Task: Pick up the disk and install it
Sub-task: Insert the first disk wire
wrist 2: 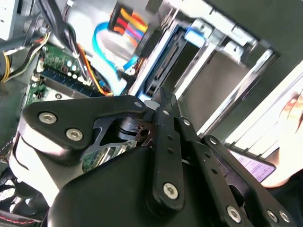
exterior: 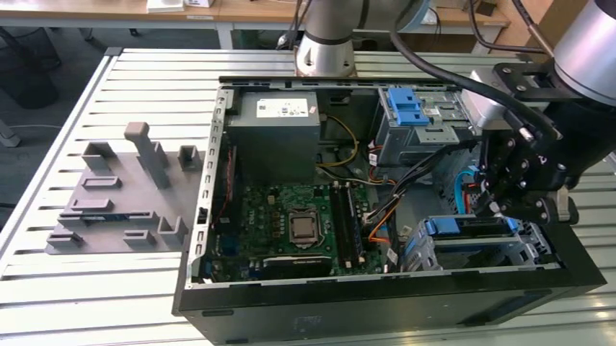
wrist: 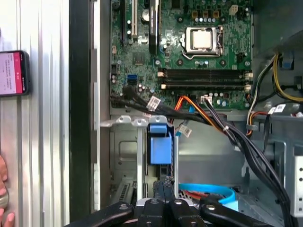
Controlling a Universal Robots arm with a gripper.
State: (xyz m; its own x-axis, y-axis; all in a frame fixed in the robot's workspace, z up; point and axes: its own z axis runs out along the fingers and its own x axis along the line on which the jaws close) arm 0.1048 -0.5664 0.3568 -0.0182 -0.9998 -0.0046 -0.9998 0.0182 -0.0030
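In the exterior view the claw [exterior: 521, 205] hangs over the corner of the open computer case [exterior: 385, 303] at the exterior view's right, just above the disk [exterior: 469, 228], which sits in the lower drive bay with its blue bracket up. The first wrist view shows the disk [wrist: 160, 146] edge-on, standing in the bay beside the motherboard [wrist: 189, 52], and the claw's fingers [wrist: 163, 187] are pressed together, empty, just next to it. That view also shows a phone [wrist: 13, 73] on the slatted bench [wrist: 47, 142], and part of a hand [wrist: 4, 189] cut off at the frame edge. In the second wrist view the claw body hides most of the bay.
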